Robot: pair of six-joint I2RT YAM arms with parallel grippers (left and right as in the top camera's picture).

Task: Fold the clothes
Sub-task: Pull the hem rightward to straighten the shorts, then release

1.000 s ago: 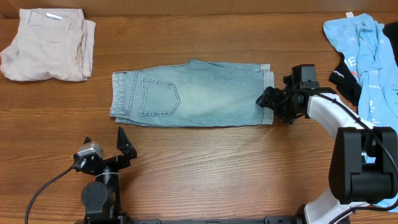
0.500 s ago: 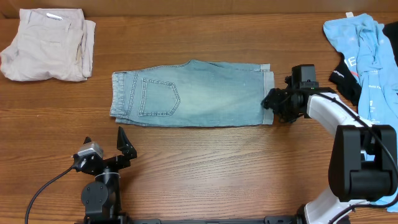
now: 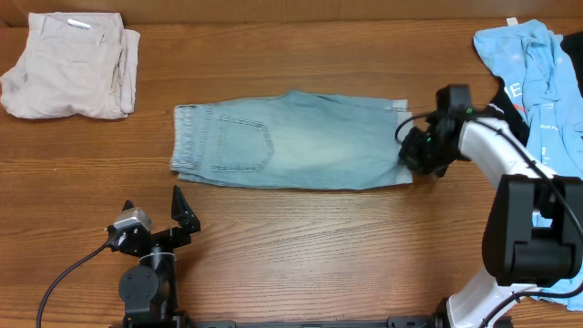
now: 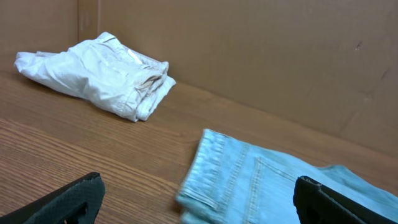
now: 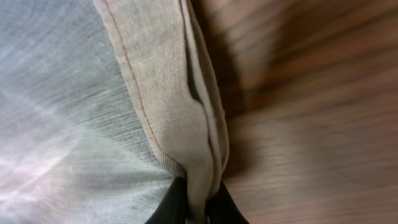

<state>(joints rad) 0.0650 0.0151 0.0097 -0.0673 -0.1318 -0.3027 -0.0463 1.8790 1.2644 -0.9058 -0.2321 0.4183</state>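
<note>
Right gripper (image 3: 412, 150): fingertips (image 5: 214, 205) pinched together on the cuffed hem (image 5: 168, 93) of the pale-blue denim shorts (image 3: 291, 138), with the cuff's edge clamped between them. Denim shorts: spread flat on the wooden table (image 3: 319, 246), running away from the right gripper, stitched back pocket (image 3: 244, 146) facing up, waistband at the end farthest from the grip. Sky-blue printed T-shirt (image 3: 537, 73): heaped near the right gripper on the side away from the denim, at the table's edge. Black garment (image 3: 506, 114): partly tucked under the T-shirt, just beside the right arm's forearm. Beige shorts (image 3: 68, 66): folded in a bundle, well apart from the right gripper, past the waistband end and further back on the table. Left gripper (image 3: 155, 211): fingers spread wide, nothing held, near the waistband end of the denim, well apart from the right gripper.
</note>
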